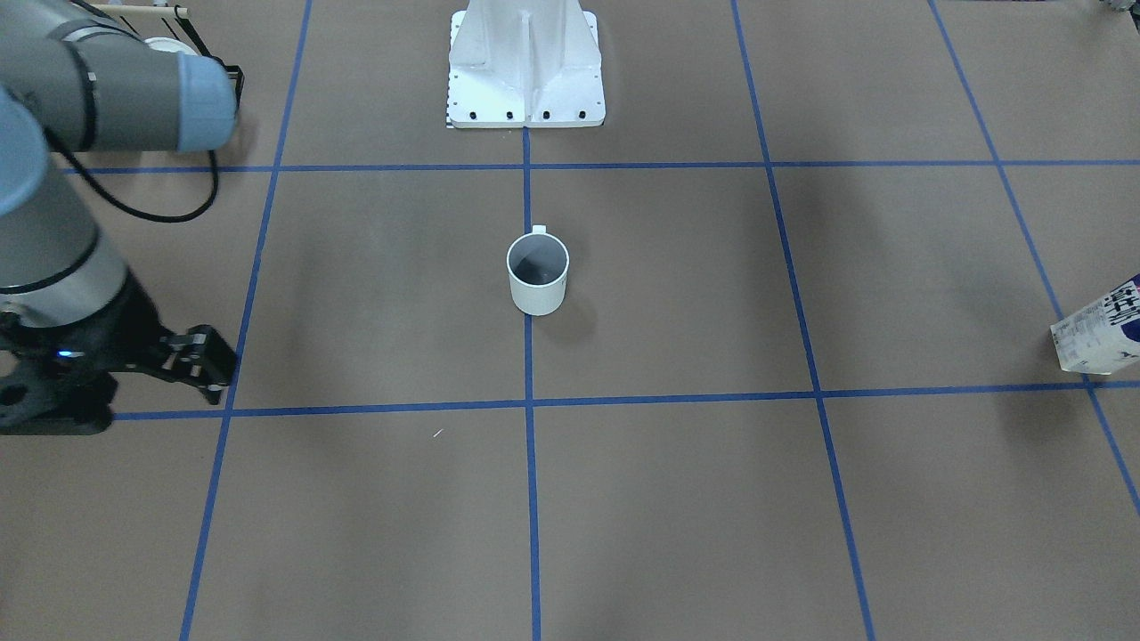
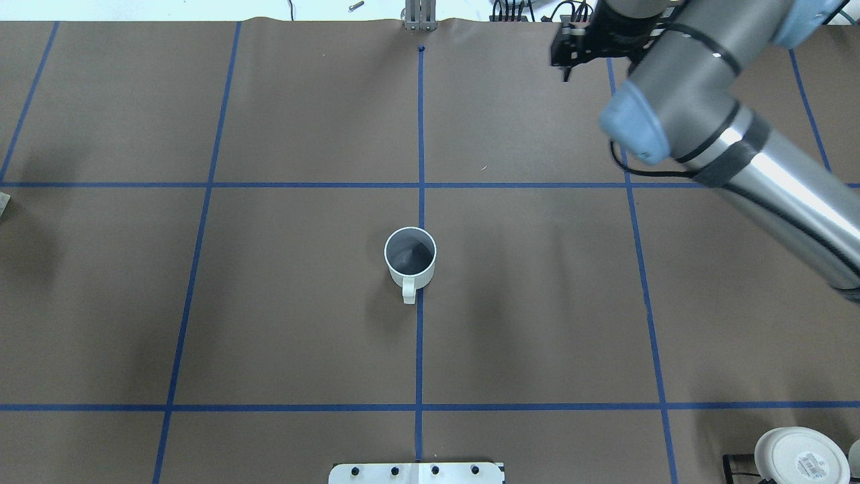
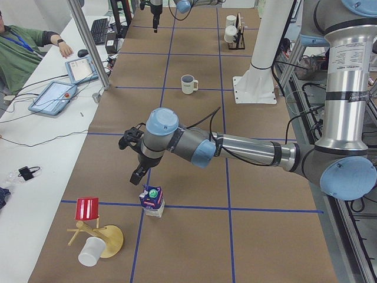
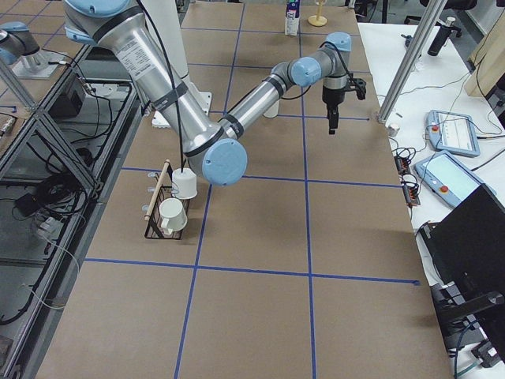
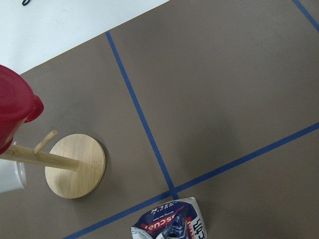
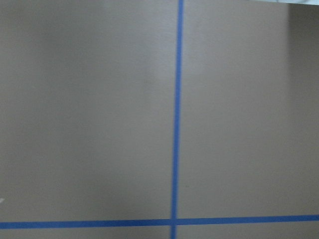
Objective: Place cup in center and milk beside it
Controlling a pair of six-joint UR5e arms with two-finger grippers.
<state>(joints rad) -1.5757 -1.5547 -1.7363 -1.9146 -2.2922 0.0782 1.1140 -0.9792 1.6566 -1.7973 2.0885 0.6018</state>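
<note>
The small white mug with a dark grey inside [image 1: 538, 276] is standing upright on the blue tape line [image 1: 531, 499] at the middle of the brown paper-covered table [image 1: 374, 294]. It is sitting well apart from my right jaws, which are gripping nothing; how wide they are parted I cannot tell.

The navy-and-white milk carton with a green cap [image 3: 153, 198] is standing just below and beside my left jaws, whose spread I cannot tell either. A wooden mug tree [image 3: 111, 240] carrying a red cup [image 3: 87, 208] and a white cup [image 3: 89, 252] is standing past the carton from those jaws.

The carton is showing only partly, cut off at the picture's edge, in the front-facing and left wrist views.
</note>
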